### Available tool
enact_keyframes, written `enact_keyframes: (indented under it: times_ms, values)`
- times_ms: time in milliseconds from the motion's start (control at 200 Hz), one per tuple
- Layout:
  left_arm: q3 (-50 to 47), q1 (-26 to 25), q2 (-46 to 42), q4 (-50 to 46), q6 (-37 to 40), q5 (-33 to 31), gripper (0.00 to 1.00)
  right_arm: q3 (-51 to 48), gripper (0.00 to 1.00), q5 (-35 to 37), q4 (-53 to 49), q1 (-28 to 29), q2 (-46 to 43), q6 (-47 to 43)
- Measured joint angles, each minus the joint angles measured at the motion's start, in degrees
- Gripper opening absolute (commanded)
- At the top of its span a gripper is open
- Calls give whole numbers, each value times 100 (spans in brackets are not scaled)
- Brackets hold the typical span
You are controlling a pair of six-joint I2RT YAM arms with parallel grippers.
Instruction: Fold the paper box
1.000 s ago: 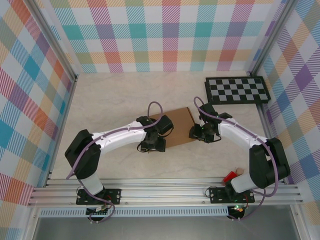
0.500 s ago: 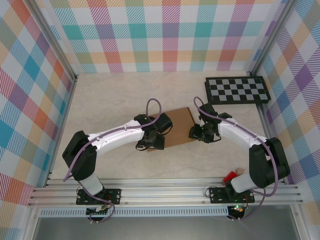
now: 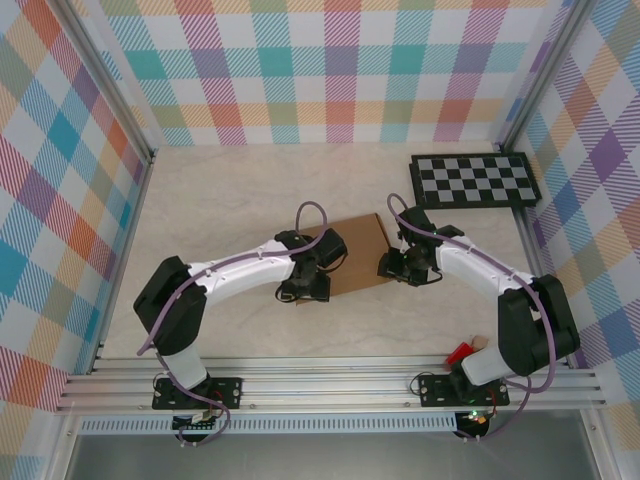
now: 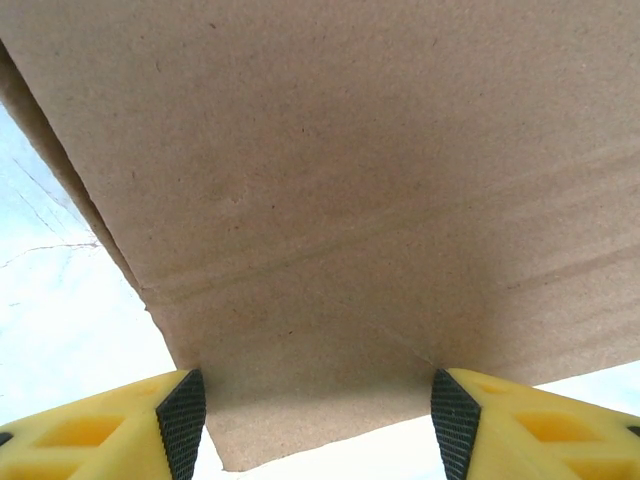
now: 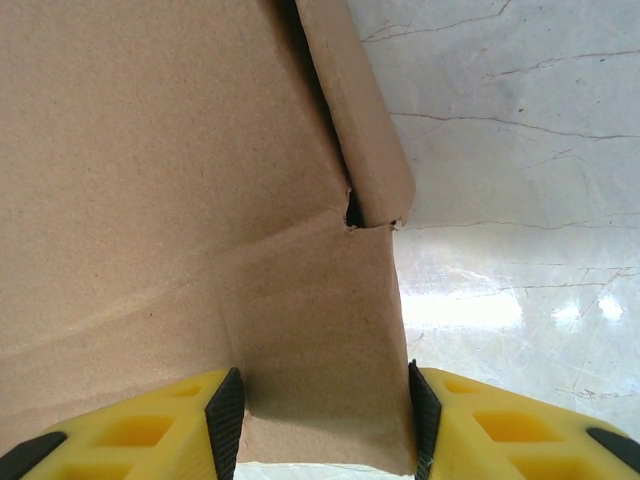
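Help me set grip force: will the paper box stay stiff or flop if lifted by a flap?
Probably light: the paper box is thin brown cardboard. Likely floppy along its creases, so lifting by one flap may hinge it rather than raise it. Its matte surface should not slip easily.

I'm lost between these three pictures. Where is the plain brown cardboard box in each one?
Top external: the plain brown cardboard box lies mid-table, near the picture's centre.
Left wrist: across the top and middle, with a tab reaching down between the left yellow fingers.
Right wrist: at left and centre, with a flap between the right yellow fingers.
Shared landmark: the pale marbled tabletop beside the box.
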Motion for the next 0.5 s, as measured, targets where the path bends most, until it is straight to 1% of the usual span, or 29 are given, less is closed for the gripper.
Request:
enact_keyframes:
  times_ms: [70,160,250,500]
  values:
    - [50,0,44,-59,22,-44,66,0,48,-2,-2,0,20,-2]
    - [57,0,50,-114,76,-153,70,0,48,-9,2,2,46,-4]
    - [57,0,48,-149,144,-280,72,0,49,-33,4,2,59,-22]
    - [55,35,-168,-249,170,-398,73,0,48,-70,31,2,68,-85]
